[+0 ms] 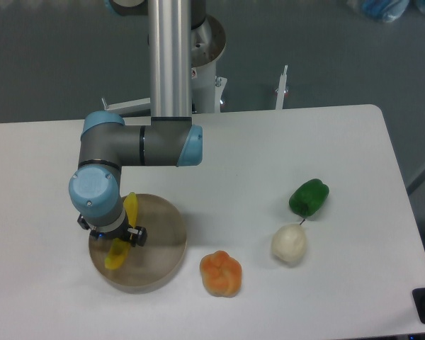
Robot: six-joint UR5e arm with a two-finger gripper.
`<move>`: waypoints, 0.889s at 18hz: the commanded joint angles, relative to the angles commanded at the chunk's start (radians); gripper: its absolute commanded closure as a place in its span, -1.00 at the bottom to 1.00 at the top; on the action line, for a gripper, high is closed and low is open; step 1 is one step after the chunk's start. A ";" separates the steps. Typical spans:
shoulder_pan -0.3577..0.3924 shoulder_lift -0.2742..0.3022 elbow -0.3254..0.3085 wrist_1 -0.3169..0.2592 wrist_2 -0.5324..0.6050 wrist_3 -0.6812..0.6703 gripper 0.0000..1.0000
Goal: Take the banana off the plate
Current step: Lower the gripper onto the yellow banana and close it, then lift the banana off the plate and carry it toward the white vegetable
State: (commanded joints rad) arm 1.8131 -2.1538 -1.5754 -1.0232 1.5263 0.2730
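Item: pincer (113,239), mounted under the arm's blue-capped wrist and seen from above. Its fingers are mostly hidden by the wrist; whether it is released or clenched cannot be told.

Item: banana (117,253), bright yellow. It lies directly beneath the pincer, one end showing above the wrist housing and the other below it, the middle hidden by the arm. It sits over the left part of the plate (159,244).

Item: plate, round, tan. It spreads out to the right of and below the pincer, resting on the table (283,149).

Other items, all well apart to the pincer's right: orange fruit (220,273), nearest, just off the plate's rim; white vegetable (289,244); green pepper (309,196), farthest.

Status, by judgement: approach done, pincer placed over the banana. Contact unconfirmed. The banana appears not yet lifted clear of the plate. Remaining: secure the grasp, raise the banana off.
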 joint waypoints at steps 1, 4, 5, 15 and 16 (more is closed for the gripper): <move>0.000 0.003 0.002 0.000 0.000 0.000 0.92; 0.005 0.023 -0.002 0.000 0.002 0.002 0.97; 0.008 0.034 -0.003 -0.002 0.002 0.005 0.97; 0.176 0.161 0.006 -0.014 0.011 0.182 0.97; 0.198 0.167 0.008 -0.017 0.012 0.210 0.97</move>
State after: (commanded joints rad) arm 2.0108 -1.9866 -1.5677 -1.0400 1.5386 0.4829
